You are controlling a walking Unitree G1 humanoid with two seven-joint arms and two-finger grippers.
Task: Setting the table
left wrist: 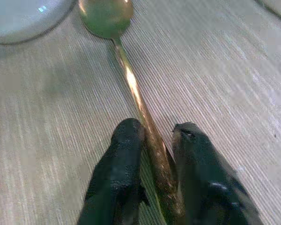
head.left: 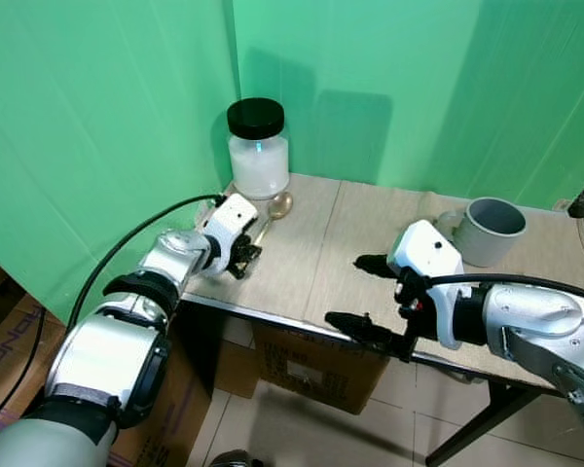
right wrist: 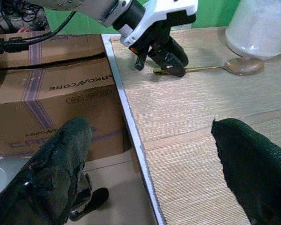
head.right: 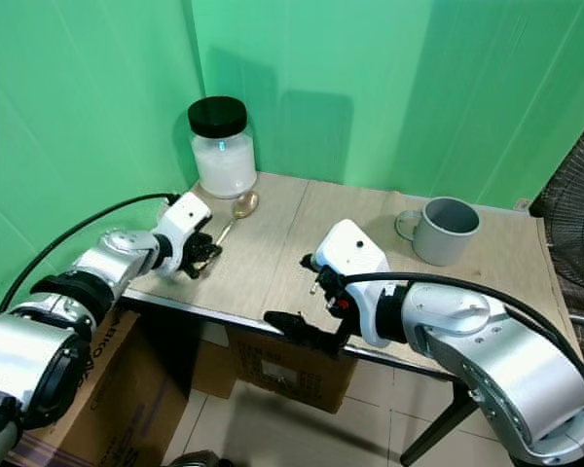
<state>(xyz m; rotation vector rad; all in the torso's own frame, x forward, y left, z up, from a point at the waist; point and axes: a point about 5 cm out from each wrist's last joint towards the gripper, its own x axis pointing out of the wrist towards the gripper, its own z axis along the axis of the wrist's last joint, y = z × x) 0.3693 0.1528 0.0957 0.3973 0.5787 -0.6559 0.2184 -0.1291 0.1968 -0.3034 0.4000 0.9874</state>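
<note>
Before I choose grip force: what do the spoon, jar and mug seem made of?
Spoon, its handle between the left gripper's fingers: polished gold-toned metal, by its bright glints. Jar: clear glass or plastic, unclear which, with a black lid and white contents. Mug: matte grey, probably ceramic.

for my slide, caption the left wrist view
Left gripper partly open around the gold spoon handle, its bowl beside the jar.

Spoon [left wrist: 131, 79]: polished gold-toned metal, glossy. Table [head.left: 321, 253]: matt, finely ribbed wood-look top; jar [head.left: 258, 156]: clear glass, glossy black lid. Mug [head.left: 489, 230]: smooth matt grey; box [right wrist: 61, 98]: printed brown cardboard.
</note>
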